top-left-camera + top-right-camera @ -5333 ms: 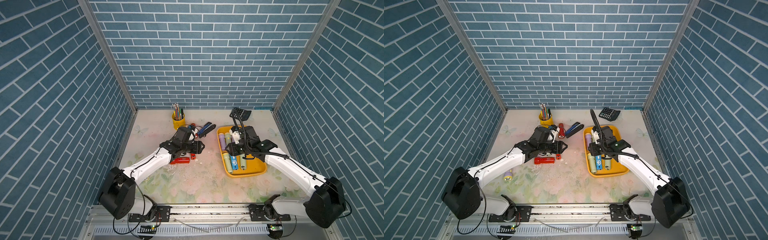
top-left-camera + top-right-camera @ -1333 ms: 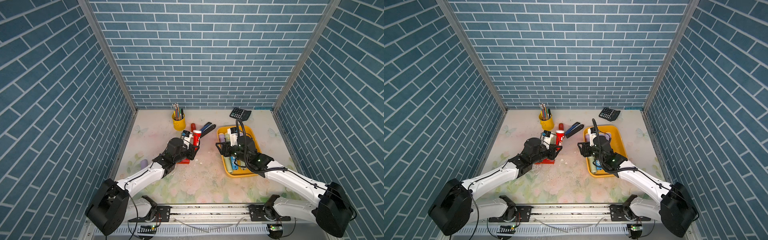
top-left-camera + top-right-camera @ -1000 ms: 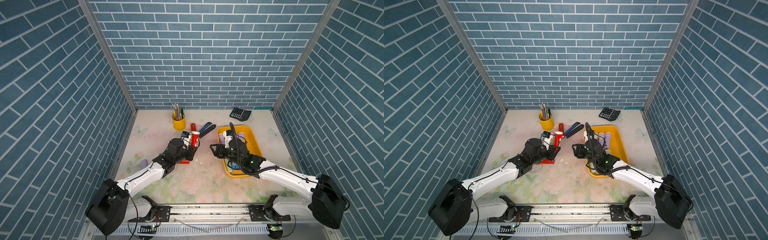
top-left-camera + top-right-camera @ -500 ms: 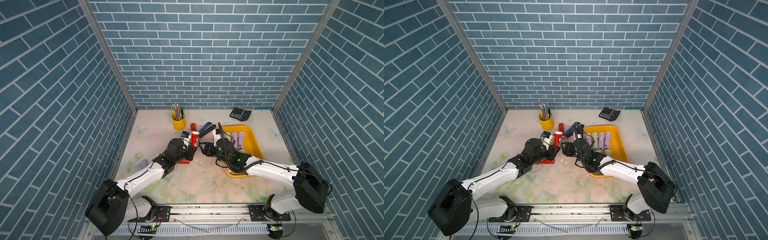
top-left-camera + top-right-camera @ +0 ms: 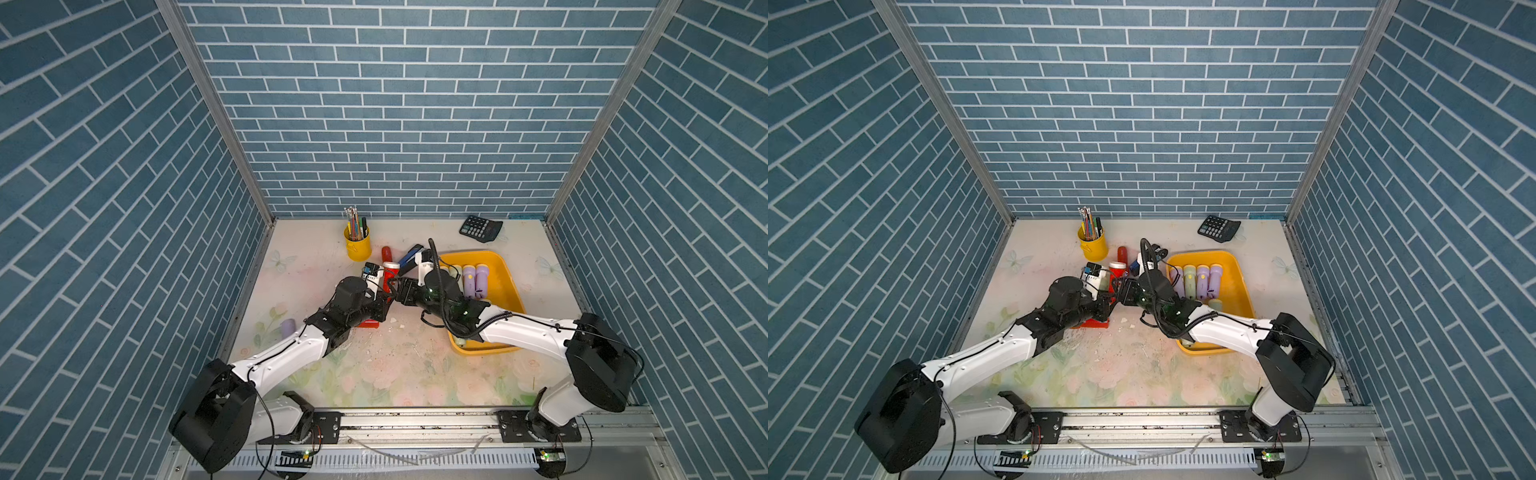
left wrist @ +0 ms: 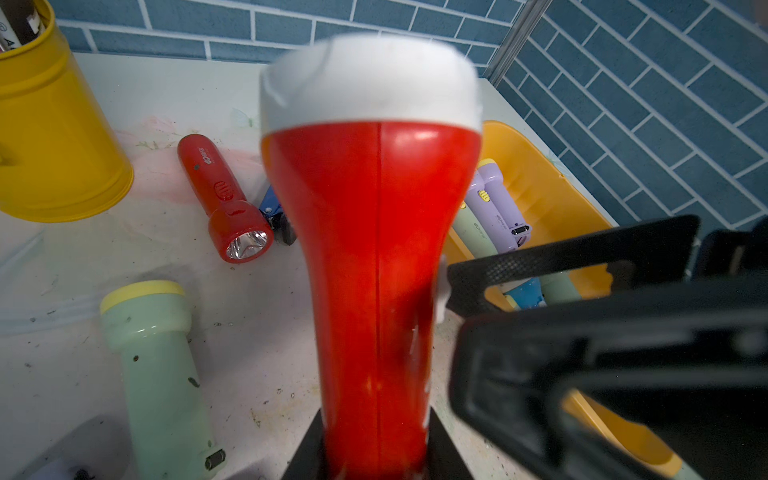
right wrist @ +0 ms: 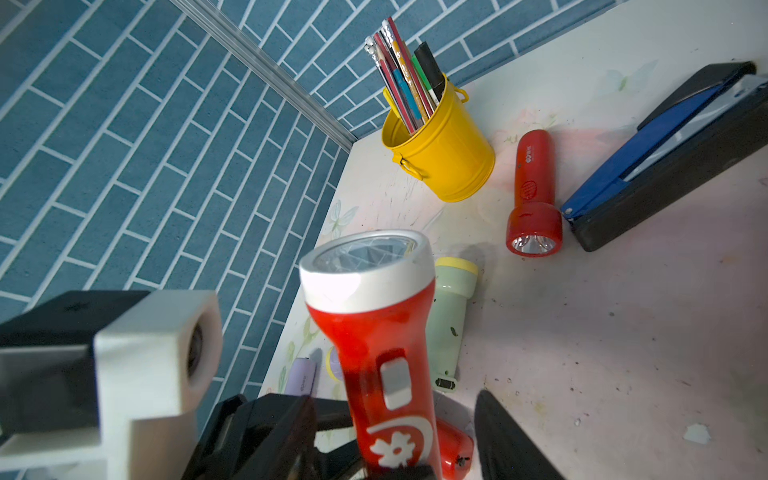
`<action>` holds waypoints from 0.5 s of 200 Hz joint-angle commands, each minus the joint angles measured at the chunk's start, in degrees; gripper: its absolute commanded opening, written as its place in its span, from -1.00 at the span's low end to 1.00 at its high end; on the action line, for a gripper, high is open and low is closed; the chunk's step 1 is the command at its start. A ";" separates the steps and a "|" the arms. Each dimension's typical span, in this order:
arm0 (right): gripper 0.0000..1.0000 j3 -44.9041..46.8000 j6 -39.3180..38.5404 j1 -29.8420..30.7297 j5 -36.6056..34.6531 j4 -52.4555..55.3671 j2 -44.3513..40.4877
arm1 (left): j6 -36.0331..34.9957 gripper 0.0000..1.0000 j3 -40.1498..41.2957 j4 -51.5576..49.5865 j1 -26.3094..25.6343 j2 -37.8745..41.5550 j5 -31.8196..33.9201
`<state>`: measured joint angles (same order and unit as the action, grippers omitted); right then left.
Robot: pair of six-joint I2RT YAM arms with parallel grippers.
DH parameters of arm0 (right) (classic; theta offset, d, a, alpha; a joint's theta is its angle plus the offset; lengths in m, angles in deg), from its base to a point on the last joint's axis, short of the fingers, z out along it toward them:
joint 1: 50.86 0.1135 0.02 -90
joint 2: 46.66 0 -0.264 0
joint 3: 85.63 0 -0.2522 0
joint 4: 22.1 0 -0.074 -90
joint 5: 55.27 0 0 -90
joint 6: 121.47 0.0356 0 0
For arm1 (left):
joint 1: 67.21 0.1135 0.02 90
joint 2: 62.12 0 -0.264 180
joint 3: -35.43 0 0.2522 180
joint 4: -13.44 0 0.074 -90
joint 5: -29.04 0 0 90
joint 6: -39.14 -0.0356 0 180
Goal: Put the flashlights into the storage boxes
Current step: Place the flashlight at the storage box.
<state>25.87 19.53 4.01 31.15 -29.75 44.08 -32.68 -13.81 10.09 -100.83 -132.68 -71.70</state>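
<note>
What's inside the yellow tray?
Lilac flashlights, green flashlights and a blue flashlight. The right arm hides the near end of the tray.

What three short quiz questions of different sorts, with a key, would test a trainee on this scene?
1. True or false: the left gripper holds the white-headed red flashlight.
2. The right gripper is: A) open, close to that flashlight; B) shut on it; C) out of every view.
3. What does the yellow cup hold?
Key: 1 true; 2 A; 3 pencils and pens.
</note>
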 commanded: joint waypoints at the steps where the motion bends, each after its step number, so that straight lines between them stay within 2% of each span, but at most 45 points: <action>1: 0.21 -3.10 -0.20 0.24 1.09 -2.09 1.48 | -0.82 -0.66 0.22 3.17 -0.13 1.48 -1.60; 57: 0.06 -4.49 -0.12 -0.28 2.22 -4.36 3.84 | -0.33 -0.66 1.36 6.20 -0.13 1.42 -3.75; 100: -0.32 -4.81 -0.68 -0.63 4.36 -6.29 4.43 | -0.15 -0.66 1.47 6.63 -0.13 0.93 -3.93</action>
<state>23.84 18.33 3.51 33.08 -32.38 47.97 -32.49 -12.74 13.72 -100.75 -132.20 -74.28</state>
